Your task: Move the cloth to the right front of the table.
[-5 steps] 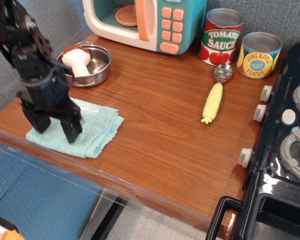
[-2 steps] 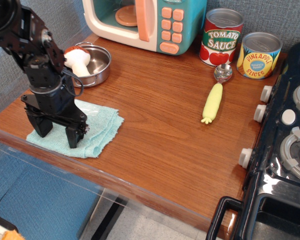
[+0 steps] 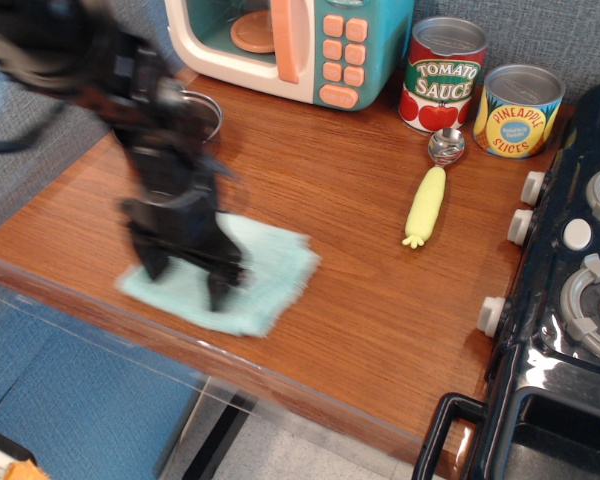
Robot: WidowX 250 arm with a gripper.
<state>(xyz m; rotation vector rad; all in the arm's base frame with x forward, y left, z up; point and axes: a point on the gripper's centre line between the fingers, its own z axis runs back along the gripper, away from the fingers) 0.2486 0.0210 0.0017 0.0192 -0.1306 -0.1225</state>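
Claw (image 3: 187,285) blurred, fingers spread, pressed onto cloth (image 3: 265,275) near front edge of tabletop (image 3: 360,300).

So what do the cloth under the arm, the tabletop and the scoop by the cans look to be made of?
The pale aqua-green cloth looks like soft terry fabric: matte, with a limp fringed edge, though motion-blurred. The reddish-brown tabletop looks like wood or wood-grain laminate: streaked grain and a glossy rounded edge. The scoop seems to have a shiny metal bowl and a matte yellow handle, probably plastic.
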